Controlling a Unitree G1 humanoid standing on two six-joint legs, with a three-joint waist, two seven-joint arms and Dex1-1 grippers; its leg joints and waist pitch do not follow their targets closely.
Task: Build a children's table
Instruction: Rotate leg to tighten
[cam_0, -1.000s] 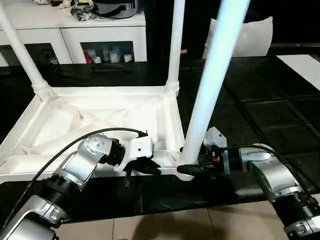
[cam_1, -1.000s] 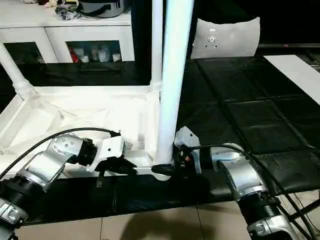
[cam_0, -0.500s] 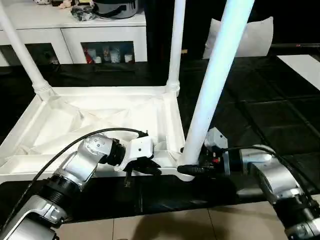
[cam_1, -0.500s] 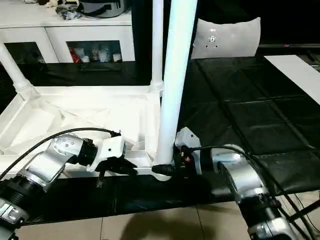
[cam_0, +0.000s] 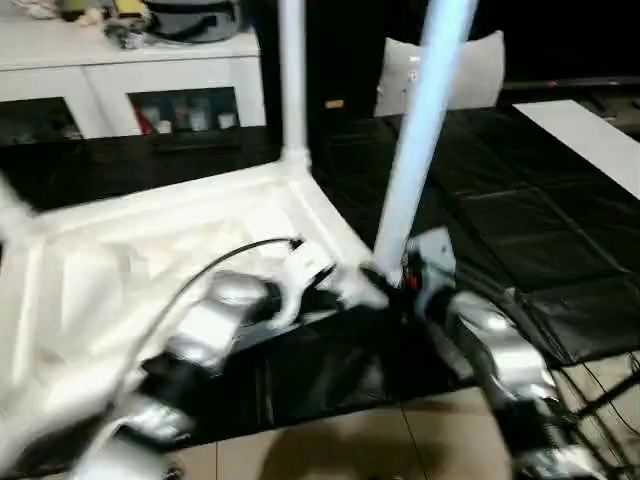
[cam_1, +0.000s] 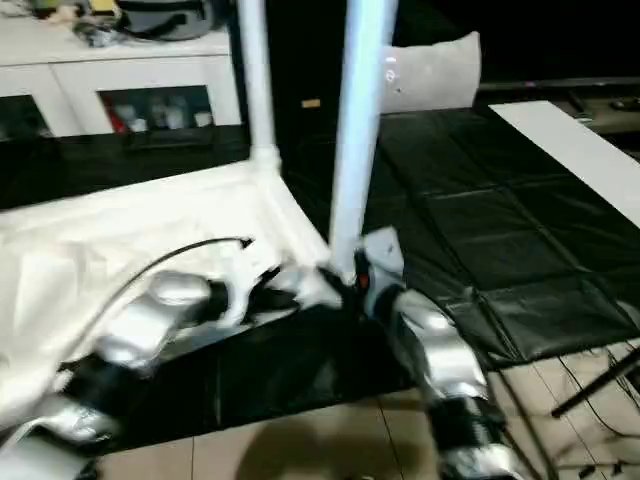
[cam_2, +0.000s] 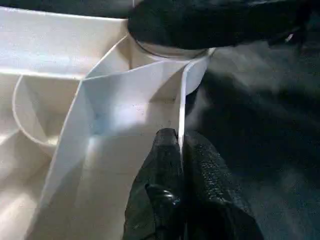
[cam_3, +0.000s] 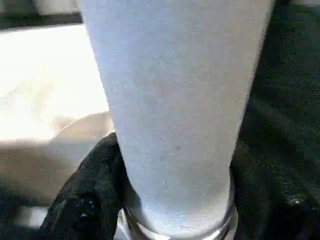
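Left wrist view, left gripper pinching table rim

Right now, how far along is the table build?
Done: the table top lies upside down with a far leg standing in its corner socket. In hand: the right tool clasps the near leg at its socket, while the left tool pinches the top's rim. Left: I can't confirm the other legs from here.
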